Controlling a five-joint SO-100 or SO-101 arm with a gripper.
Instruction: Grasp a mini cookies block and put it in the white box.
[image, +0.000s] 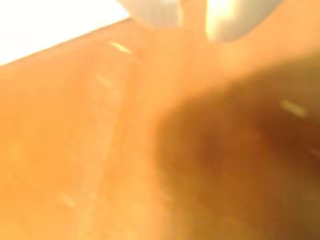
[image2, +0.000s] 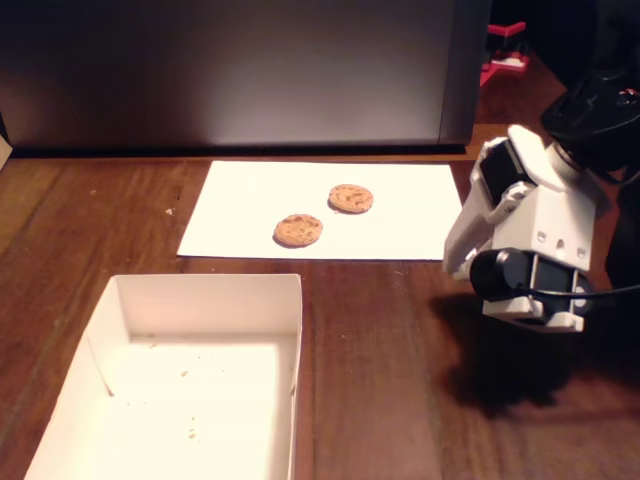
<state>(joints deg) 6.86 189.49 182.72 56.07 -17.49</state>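
Two round mini cookies lie on a flat white paper sheet (image2: 400, 215) at the back of the table: one (image2: 298, 230) nearer, one (image2: 351, 198) farther right. The white box (image2: 290, 300) stands open and empty at the front left, holding only crumbs. My arm (image2: 535, 240) is folded low at the right, well clear of the cookies and the box. In the blurred wrist view, two pale finger shapes of my gripper (image: 192, 15) show at the top edge over bare wood; nothing shows between them, and how far apart the jaws stand is unclear.
The table is dark brown wood (image2: 400, 380). A dark panel (image2: 250, 70) stands along the back edge. A corner of the white paper (image: 45, 25) shows at the top left of the wrist view. A black cable (image2: 600, 292) runs from the arm.
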